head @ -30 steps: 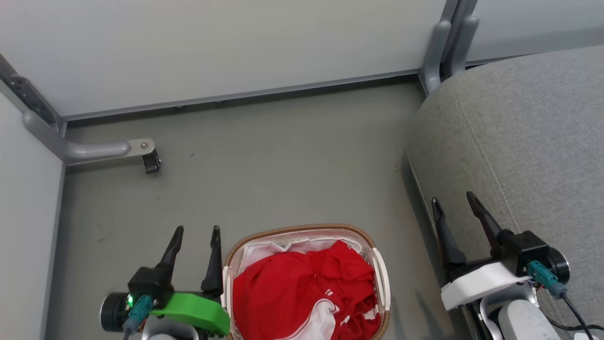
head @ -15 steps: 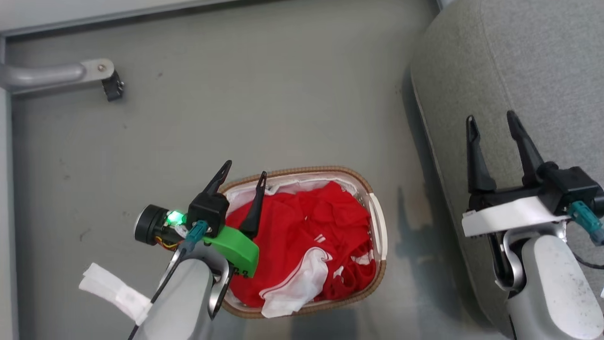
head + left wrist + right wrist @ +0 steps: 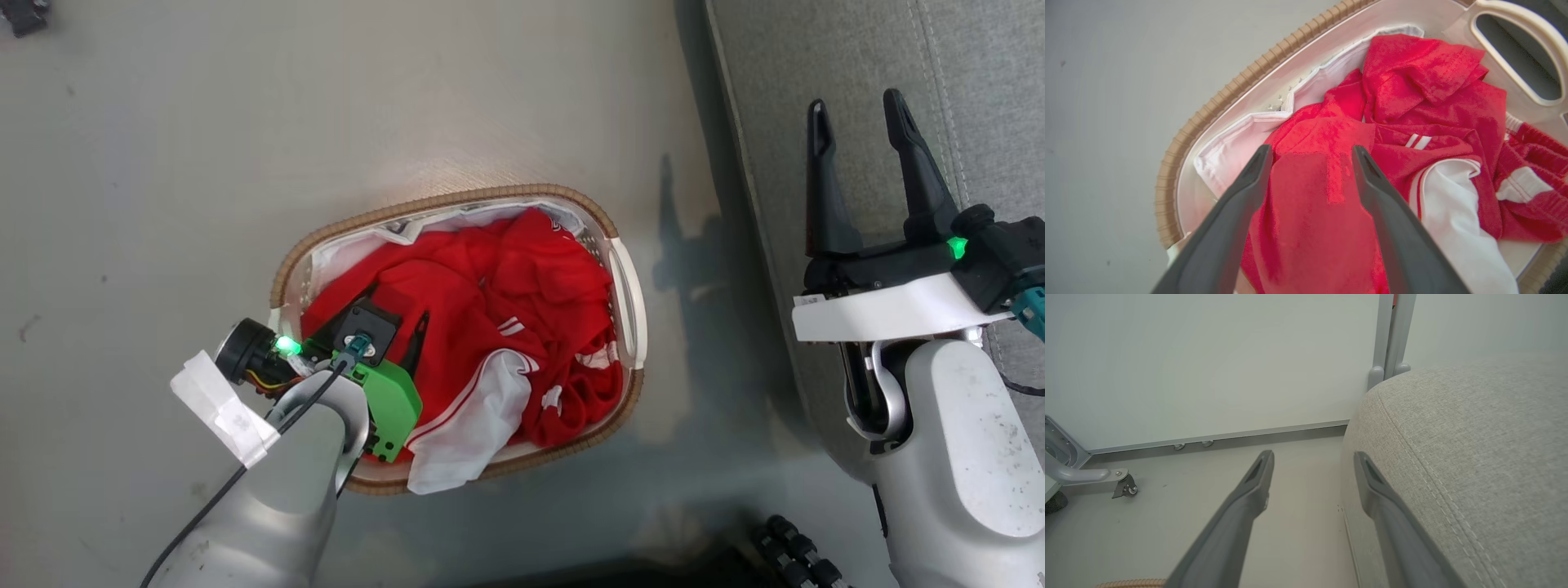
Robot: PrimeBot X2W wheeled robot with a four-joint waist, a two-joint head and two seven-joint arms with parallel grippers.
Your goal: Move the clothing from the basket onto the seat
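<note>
Left wrist view: we find the left end effector (image 3: 1310,152) spread wide and empty, straddling a fold of the red clothing (image 3: 1412,102), all of it heaped in the basket (image 3: 1216,110) on the floor. We cannot tell whether the tips touch the fabric. The right end effector (image 3: 856,102), equally wide and empty, hangs at the edge of the seat (image 3: 980,65), right of the basket. We judge the first pick is still to come; next, descend and close on the fold.

No text, brand, number or sign is legible. White marks on the red clothing (image 3: 490,294), right of centre in the head view inside the basket (image 3: 629,302), are too small and creased to read. The white tape tag (image 3: 220,406) on the forearm (image 3: 277,498), lower left, bears no readable print.
</note>
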